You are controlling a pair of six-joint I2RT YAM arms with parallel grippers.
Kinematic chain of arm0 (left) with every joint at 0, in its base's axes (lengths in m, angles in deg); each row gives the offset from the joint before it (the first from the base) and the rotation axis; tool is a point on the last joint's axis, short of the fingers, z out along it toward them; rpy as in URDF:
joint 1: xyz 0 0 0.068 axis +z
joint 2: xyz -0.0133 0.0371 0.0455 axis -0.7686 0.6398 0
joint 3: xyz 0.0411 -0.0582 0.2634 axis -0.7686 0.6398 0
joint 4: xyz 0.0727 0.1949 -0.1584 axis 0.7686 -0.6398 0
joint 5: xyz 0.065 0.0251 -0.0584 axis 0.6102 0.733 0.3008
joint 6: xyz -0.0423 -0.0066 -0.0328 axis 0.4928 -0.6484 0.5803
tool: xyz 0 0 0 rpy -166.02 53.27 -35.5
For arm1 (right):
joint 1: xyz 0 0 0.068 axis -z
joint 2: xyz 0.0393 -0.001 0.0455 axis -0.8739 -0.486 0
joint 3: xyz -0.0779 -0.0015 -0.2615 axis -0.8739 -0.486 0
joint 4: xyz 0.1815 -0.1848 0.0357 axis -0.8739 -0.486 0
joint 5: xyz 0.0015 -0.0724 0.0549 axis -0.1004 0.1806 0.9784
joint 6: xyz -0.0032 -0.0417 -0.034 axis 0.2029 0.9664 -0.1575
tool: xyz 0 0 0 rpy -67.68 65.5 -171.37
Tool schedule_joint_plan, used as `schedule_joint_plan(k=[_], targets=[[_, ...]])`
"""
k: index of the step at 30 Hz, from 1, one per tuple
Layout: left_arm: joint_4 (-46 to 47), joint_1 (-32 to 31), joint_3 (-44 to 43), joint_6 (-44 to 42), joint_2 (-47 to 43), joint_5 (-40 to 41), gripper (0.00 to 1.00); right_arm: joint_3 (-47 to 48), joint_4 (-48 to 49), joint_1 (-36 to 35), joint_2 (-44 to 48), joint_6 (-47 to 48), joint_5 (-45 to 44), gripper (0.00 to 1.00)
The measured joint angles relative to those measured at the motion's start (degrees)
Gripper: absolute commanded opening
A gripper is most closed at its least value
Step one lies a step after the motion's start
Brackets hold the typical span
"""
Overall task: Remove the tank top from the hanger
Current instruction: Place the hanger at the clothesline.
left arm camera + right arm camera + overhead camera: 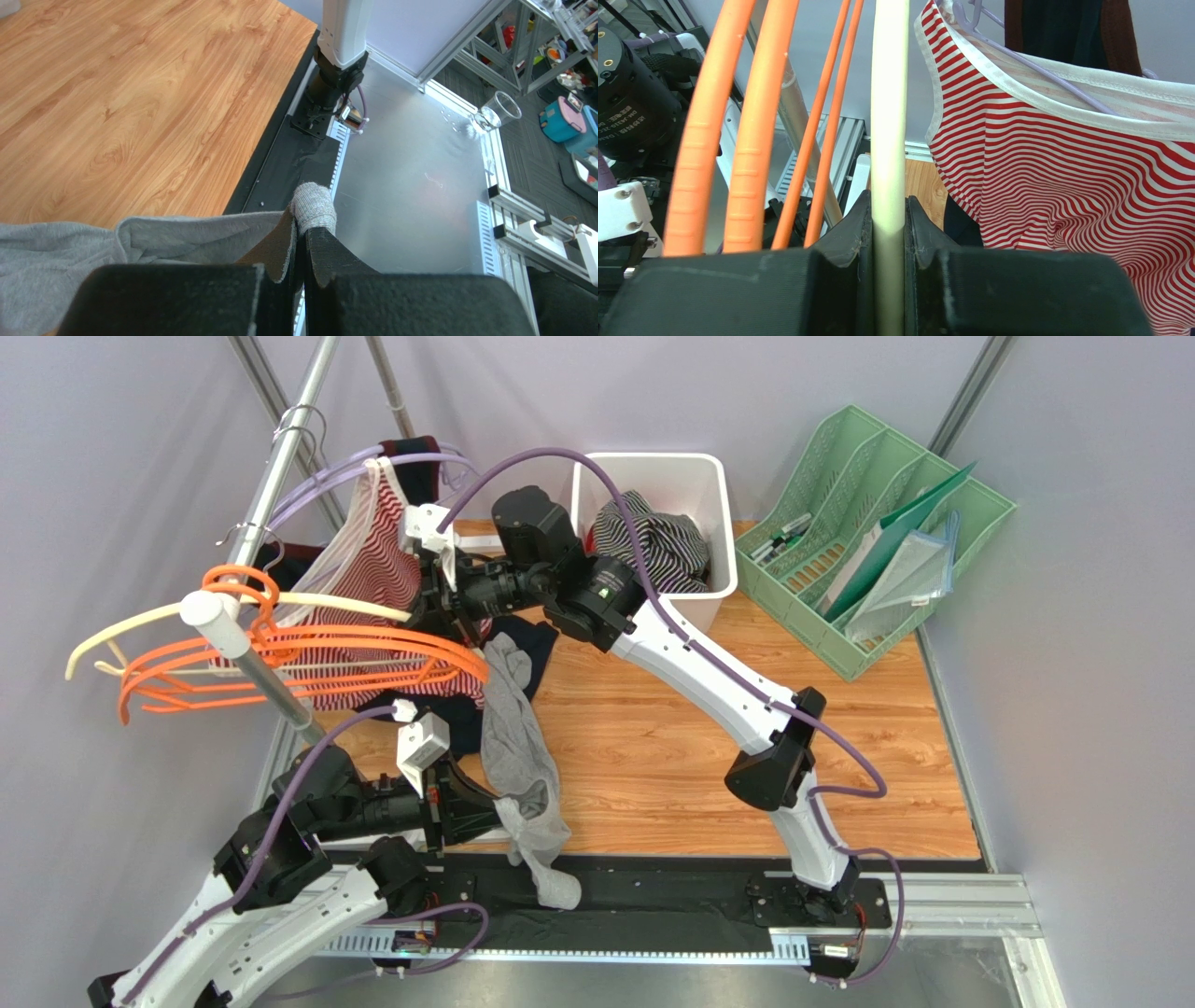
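Top external view puts both tools on the job at once, so the removal looks underway but not finished. The right tool point(889, 217) is clenched on the shaft of the cream hanger point(889, 105), holding it out from the rail among the others. The left tool point(303, 238) is clenched on a fold of the grey tank top point(519, 742), low down near the front edge of the counter point(673, 756).

The tank top runs as a long, twisted strip from just beside the right tool down to the left tool, with its lower end drooping over the counter's front edge. I cannot tell whether its upper strap is hooked on the hanger or already free; the right arm covers that spot. I judge that what is left is to draw the garment fully away from the hanger and lay it down.

Around it the space is crowded. Several orange hangers point(703, 140) sit just beside the cream 1 and could snag. A red-striped top point(1074, 175) hangs close by on a lilac hanger point(1046, 70), with a dark garment point(540, 637) next to it. A white bin point(701, 490) of clothes and a green file tray point(842, 462) stand well apart at the far side.
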State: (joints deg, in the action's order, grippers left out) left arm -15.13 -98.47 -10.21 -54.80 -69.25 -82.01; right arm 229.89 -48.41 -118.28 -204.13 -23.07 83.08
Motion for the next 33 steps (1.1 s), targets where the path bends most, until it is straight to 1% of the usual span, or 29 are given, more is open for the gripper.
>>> schedule_joint_plan(k=[5, 13, 15, 16, 17, 19, 25, 27, 28, 31, 33], targets=[[0.0, 0.0, 0.0, 0.0, 0.0, 0.0, 0.00, 0.0, 0.0, -0.2, 0.0, 0.1, -0.9, 0.14], [0.0, 0.0, 0.0, 0.0, 0.0, 0.0, 0.00, -0.2, 0.0, -0.3, 0.0, 0.0, -2.8, 0.15], [0.0, 0.0, 0.0, 0.0, 0.0, 0.0, 0.00, -0.2, 0.0, -0.3, 0.0, 0.0, -3.3, 0.16], [0.0, 0.0, 0.0, 0.0, 0.0, 0.0, 0.00, -0.2, 0.0, -0.3, 0.0, 0.1, -3.5, 0.19], [0.0, 0.0, 0.0, 0.0, 0.0, 0.0, 0.00, -0.2, 0.0, -0.3, 0.0, 0.1, -3.7, 0.25], [0.0, 0.0, 0.0, 0.0, 0.0, 0.0, 0.00, -0.3, 0.3, -0.3, 0.0, 0.2, -3.9, 0.28], [0.0, 0.0, 0.0, 0.0, 0.0, 0.0, 0.00, -1.9, 1.1, -0.3, 0.3, 0.5, -6.2, 0.47], [0.0, 0.0, 0.0, 0.0, 0.0, 0.0, 0.00, -2.6, 1.2, -0.3, 0.7, 0.3, -7.5, 0.61], [0.0, 0.0, 0.0, 0.0, 0.0, 0.0, 0.00, -3.3, 1.2, -0.3, 1.1, 0.3, -8.1, 0.64], [0.0, 0.0, 0.0, 0.0, 0.0, 0.0, 0.00, -5.8, 1.4, -0.3, 3.0, -0.3, -10.7, 0.78], [0.0, 0.0, 0.0, 0.0, 0.0, 0.0, 0.00, -7.7, 1.6, -0.2, 4.7, -1.0, -12.6, 0.82]])
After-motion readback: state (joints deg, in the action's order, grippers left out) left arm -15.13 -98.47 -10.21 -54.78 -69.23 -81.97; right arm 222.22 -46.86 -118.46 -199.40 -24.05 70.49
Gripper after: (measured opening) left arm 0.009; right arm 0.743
